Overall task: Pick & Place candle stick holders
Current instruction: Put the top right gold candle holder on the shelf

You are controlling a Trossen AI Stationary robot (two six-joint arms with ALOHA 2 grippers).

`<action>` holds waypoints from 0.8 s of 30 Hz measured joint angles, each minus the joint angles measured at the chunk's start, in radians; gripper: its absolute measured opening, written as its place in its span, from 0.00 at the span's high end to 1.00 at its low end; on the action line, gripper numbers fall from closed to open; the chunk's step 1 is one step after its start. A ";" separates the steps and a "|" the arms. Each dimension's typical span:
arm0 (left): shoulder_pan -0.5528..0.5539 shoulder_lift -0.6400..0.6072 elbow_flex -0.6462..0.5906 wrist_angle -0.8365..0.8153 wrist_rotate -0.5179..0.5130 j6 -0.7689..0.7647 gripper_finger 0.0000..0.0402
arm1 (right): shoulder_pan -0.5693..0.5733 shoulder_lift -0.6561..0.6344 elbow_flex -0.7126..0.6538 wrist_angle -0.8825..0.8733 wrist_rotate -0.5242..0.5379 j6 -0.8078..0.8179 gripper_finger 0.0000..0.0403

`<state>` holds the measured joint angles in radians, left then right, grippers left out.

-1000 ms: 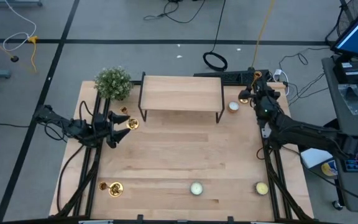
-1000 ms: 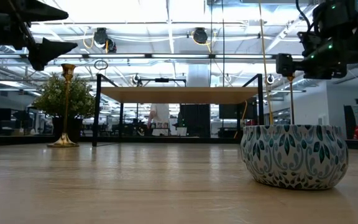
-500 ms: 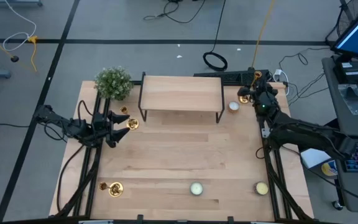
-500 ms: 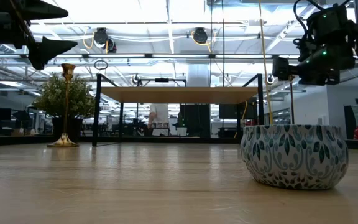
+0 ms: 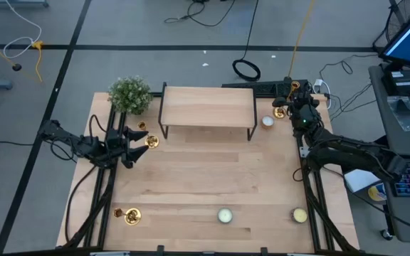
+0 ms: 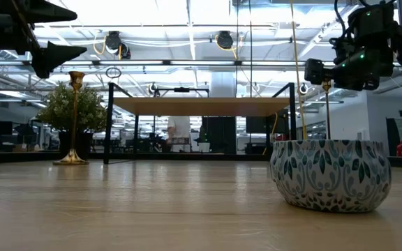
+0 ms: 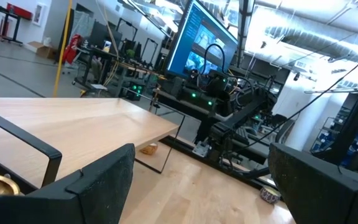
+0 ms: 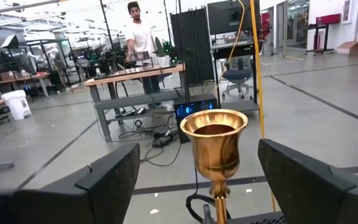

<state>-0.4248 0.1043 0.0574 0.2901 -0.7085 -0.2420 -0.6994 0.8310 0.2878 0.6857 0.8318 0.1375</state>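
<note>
On the surface's (image 5: 191, 185) near edge one candle stick holder (image 5: 131, 216) stands at the left. Farther back, the left hand (image 5: 135, 144) hangs open just beside a second holder (image 5: 150, 141). At the far right corner, the right hand (image 8: 197, 180) is open around the third holder (image 8: 214, 140).

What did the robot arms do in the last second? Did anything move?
Only the right gripper moved: it crept a little farther toward the table's far right corner, open around the brass candlestick there, not gripping. The left gripper and the other candlesticks stayed put.
</note>
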 joint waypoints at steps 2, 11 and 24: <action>0.000 0.000 0.000 0.000 0.000 0.001 0.09 | 0.000 0.000 0.000 0.000 0.000 0.000 0.23; 0.000 0.000 0.000 0.000 0.000 -0.001 0.09 | 0.000 0.000 0.000 0.007 -0.049 0.000 0.33; 0.000 0.000 0.000 0.000 0.000 -0.002 0.09 | 0.000 0.000 0.000 0.043 -0.048 -0.053 0.37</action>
<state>-0.4252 0.1043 0.0574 0.2900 -0.7090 -0.2440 -0.6991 0.8310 0.2878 0.7292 0.7834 0.0845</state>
